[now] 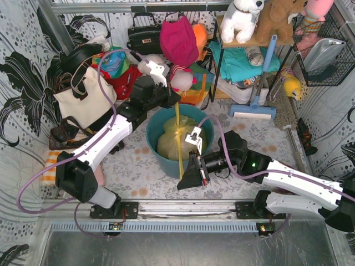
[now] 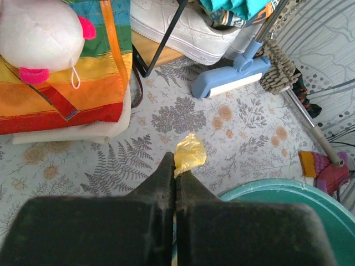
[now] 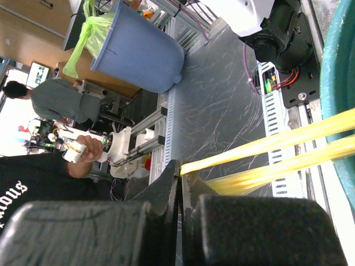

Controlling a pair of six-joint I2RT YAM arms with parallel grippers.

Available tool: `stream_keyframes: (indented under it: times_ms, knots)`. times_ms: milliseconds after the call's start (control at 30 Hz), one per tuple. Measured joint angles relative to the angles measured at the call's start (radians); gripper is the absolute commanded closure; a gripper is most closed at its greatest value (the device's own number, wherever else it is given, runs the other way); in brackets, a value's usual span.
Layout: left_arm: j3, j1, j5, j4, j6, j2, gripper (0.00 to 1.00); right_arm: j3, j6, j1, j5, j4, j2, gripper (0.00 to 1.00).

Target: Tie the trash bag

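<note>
Tightly on bag (image 1: 168,142): left tool (image 2: 176,175), right tool (image 3: 178,178)

Left arm (image 1: 105,138) stretches forward, right arm (image 1: 288,180) angles inward; left fingers (image 2: 161,188) and right fingers (image 3: 163,191) are pressed together.

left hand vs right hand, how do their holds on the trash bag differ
The left hand pinches at the far rim of the teal bin, with a short crumpled tip poking out past it. The right hand pinches by the near rim, with two taut strands running away from it. Both are shut on yellow plastic of the trash bag.
</note>
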Motion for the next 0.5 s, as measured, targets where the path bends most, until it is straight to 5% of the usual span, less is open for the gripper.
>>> stream_keyframes:
  times_ms: [500]
  knots:
    - [0.174,0.001,-0.017,-0.065,-0.006,-0.034,1.00,0.270,-0.072,0.018,0.020,-0.063,0.060,1.00]
